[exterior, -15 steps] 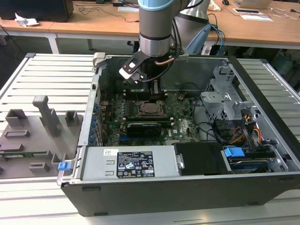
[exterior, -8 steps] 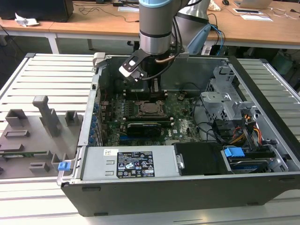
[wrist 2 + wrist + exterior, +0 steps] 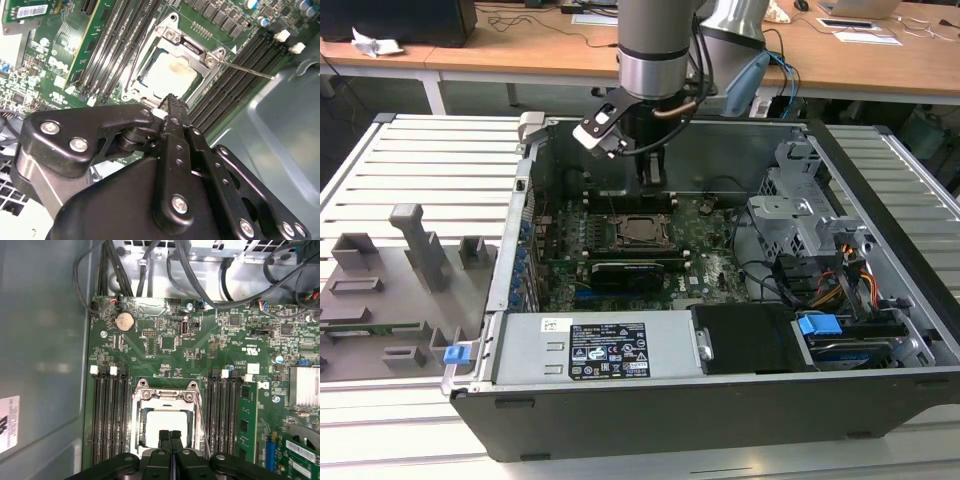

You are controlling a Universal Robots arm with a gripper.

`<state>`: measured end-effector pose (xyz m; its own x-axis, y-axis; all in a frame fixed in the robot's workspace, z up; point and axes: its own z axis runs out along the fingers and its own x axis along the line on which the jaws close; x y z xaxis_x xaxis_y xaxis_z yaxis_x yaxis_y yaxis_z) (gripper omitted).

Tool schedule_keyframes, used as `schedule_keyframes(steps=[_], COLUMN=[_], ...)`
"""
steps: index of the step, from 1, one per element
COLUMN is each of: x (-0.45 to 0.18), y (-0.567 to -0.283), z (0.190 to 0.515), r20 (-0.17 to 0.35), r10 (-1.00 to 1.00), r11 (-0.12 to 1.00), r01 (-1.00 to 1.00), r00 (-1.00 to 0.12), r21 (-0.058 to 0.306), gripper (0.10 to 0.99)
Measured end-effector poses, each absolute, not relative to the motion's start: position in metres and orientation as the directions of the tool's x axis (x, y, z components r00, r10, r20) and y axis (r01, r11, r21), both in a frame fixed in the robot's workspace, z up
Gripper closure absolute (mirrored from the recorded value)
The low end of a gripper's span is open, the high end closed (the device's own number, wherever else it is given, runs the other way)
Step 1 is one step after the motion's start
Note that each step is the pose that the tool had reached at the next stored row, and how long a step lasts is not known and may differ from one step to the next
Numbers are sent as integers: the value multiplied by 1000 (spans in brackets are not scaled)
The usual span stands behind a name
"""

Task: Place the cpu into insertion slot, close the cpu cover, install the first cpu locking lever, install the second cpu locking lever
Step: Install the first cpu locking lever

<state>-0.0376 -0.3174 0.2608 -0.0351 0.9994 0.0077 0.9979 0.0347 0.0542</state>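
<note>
The fingers [image 3: 164, 437] are pressed together tip to tip with nothing between them. In the first wrist view the gripper [image 3: 170, 436] hangs over one edge of the cpu [image 3: 166, 424]. In the second wrist view the gripper [image 3: 173, 102] stands at the socket's rim. I cannot tell whether the tips touch the chip or the metal.

The cpu [image 3: 167, 75] sits in its socket with its pale top facing up. The cover [image 3: 165, 396] lies flat around it, so the chip shows through the window. A thin lever [image 3: 247, 70] starts at one corner of the cover and slants away over the memory slots [image 3: 107, 415] beside the socket. All of this sits on the green motherboard [image 3: 165, 340].

Taking the exterior view as a clock face centred on the cpu [image 3: 642, 230]:
- **12 o'clock:** the gripper [image 3: 653, 178] hangs just above the cpu.
- **6 o'clock:** the power supply [image 3: 590, 350] sits against the near wall of the case [image 3: 620, 430].
- **3 o'clock:** a grey drive cage [image 3: 800, 210] stands well apart.
- **9 o'clock:** a grey fixture tray [image 3: 380, 300] lies outside the case.
</note>
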Motion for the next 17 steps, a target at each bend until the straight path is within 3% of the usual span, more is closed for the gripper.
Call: schedule_keyframes(steps=[8,17], x=[-38,-38], y=[-317,-317], z=[269,269], r20=[16,16], r10=[999,983], r11=[40,183], r01=[999,983], r00=[-40,-183], r21=[31,29], gripper=[980,980])
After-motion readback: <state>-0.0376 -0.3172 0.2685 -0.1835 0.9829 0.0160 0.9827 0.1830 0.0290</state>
